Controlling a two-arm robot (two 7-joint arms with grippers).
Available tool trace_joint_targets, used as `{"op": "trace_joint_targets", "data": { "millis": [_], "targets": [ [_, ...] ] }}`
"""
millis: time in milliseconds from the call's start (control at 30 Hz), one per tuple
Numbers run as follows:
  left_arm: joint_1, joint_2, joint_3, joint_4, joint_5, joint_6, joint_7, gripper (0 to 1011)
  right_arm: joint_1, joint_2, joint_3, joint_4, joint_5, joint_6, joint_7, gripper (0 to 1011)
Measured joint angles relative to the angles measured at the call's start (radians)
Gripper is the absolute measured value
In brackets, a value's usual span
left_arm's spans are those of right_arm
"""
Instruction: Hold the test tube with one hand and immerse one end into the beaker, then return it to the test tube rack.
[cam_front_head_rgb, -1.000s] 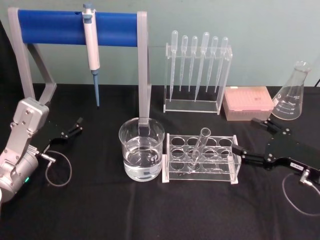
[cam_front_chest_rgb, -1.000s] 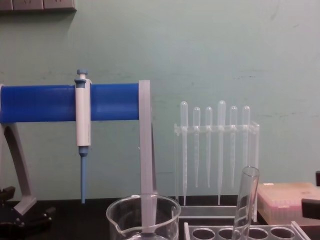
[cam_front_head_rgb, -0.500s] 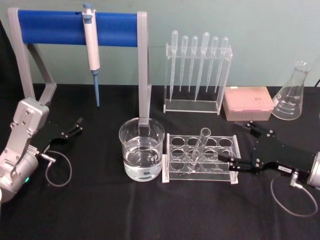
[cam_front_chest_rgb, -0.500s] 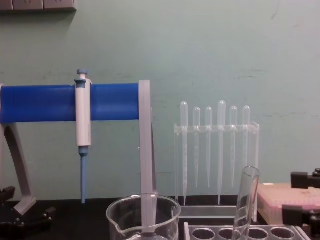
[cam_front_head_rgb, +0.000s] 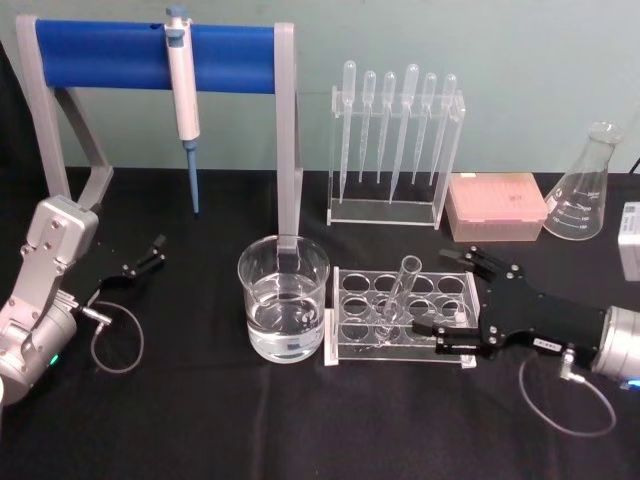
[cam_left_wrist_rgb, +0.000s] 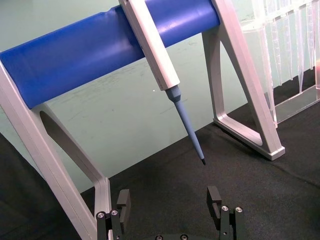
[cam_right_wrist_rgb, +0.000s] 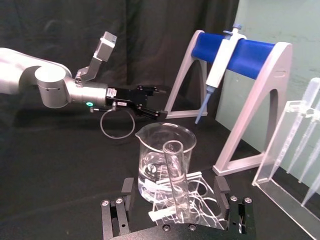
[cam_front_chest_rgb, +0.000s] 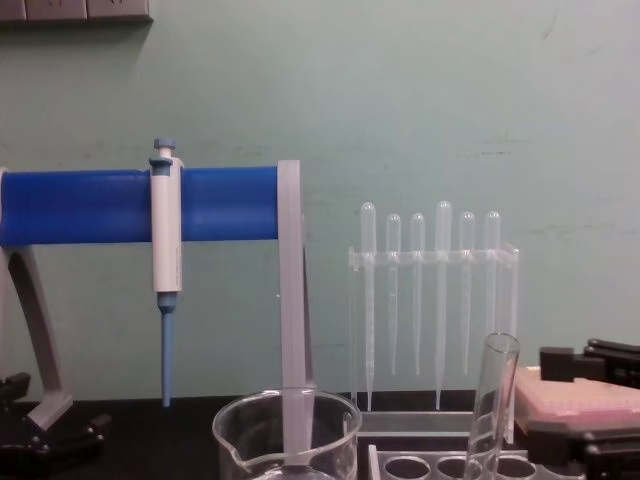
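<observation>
- The long clear glass test tube (cam_front_head_rgb: 397, 293) stood in a hole of the clear acrylic test tube rack (cam_front_head_rgb: 400, 347); it was tilted, its flared rim leaning to the right.
- The rack lay on the black cloth-covered worktop (cam_front_head_rgb: 200, 420); just beside its left end stood the wide clear glass beaker (cam_front_head_rgb: 283, 300), partly filled with clear liquid.
- The black boxy right gripper (cam_front_head_rgb: 445, 295) lay low over the rack's right end; its fingers (cam_front_head_rgb: 432, 331) were spread wide and held nothing; one ran along the rack's near edge, the other over its far right corner; their tips reached just right of the tube.
- In the right wrist view the tube (cam_right_wrist_rgb: 176, 185) rose between the two parted fingers, ahead of them, with the beaker (cam_right_wrist_rgb: 165, 150) behind it.
- The black left gripper (cam_front_head_rgb: 150, 253) sat at the worktop's left, well apart from the beaker; its fingers (cam_left_wrist_rgb: 122, 200) were apart and empty.
- Behind, a white pipette with a blue tip (cam_front_head_rgb: 183, 90) hung from a grey stand with a blue bar (cam_front_head_rgb: 100, 55); a clear holder of thin plastic pipettes (cam_front_head_rgb: 395, 130), a pink box (cam_front_head_rgb: 497, 205) and a conical glass flask (cam_front_head_rgb: 582, 190) stood to the right.
</observation>
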Motion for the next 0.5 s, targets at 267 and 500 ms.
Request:
{"op": "trace_joint_targets", "data": {
  "millis": [267, 500],
  "targets": [
    [0.000, 0.000, 0.000, 0.000, 0.000, 0.000, 0.000, 1000, 0.026, -0.019, -0.031, 0.013, -0.011, 0.007, 0.002, 1003],
    [0.000, 0.000, 0.000, 0.000, 0.000, 0.000, 0.000, 1000, 0.046, -0.037, -0.051, 0.028, -0.021, 0.018, -0.008, 1003]
  ]
}}
